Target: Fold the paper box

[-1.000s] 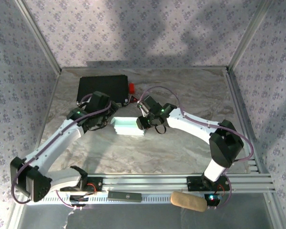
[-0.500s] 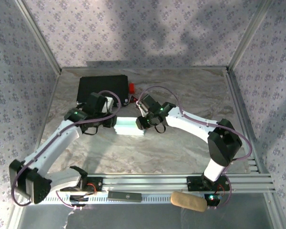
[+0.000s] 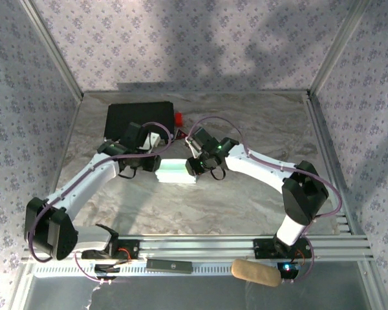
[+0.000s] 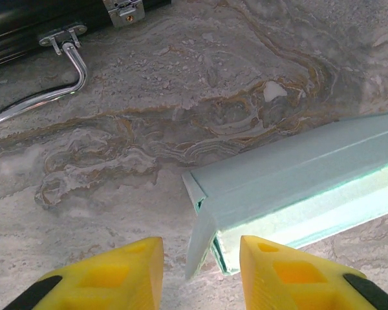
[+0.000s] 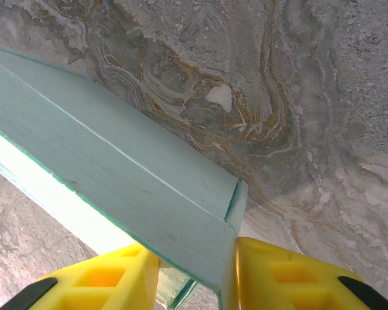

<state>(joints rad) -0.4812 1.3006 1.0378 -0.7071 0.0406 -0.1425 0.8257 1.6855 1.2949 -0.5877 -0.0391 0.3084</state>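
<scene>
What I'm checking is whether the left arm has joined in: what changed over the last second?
The left gripper swung right and narrowed its jaws around the left end of the paper box; a gap shows on both sides, so no grip yet. The right gripper stayed around the box's right end, and the box stayed put.

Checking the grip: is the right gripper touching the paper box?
Touching. Right wrist view: the end of the paper box sits between the fingers of the right gripper, against the right finger only.
</scene>
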